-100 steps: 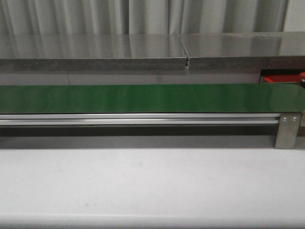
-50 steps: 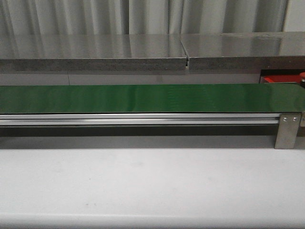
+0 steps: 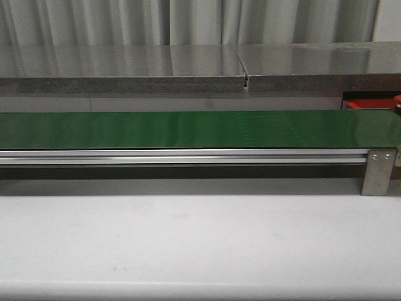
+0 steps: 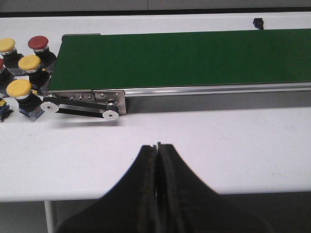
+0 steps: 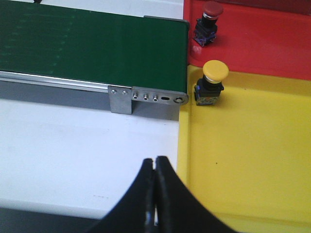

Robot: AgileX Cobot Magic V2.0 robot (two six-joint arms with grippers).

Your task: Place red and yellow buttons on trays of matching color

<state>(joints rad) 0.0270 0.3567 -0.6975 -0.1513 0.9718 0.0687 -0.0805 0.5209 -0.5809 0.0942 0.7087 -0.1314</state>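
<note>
In the left wrist view, three yellow buttons (image 4: 19, 89) and two red buttons (image 4: 38, 43) stand on the white table beside one end of the green conveyor belt (image 4: 184, 56). My left gripper (image 4: 156, 145) is shut and empty over the table, well short of them. In the right wrist view, a yellow button (image 5: 215, 71) stands on the yellow tray (image 5: 243, 155) and a red button (image 5: 212, 9) on the red tray (image 5: 262, 43), both at the belt's other end. My right gripper (image 5: 155, 159) is shut and empty by the yellow tray's edge.
The belt (image 3: 200, 128) spans the front view on a metal rail (image 3: 188, 157) with a bracket (image 3: 378, 170) at its right end. A grey counter (image 3: 188, 66) runs behind it. A corner of the red tray (image 3: 369, 104) shows at far right. White table (image 3: 200, 238) lies in front.
</note>
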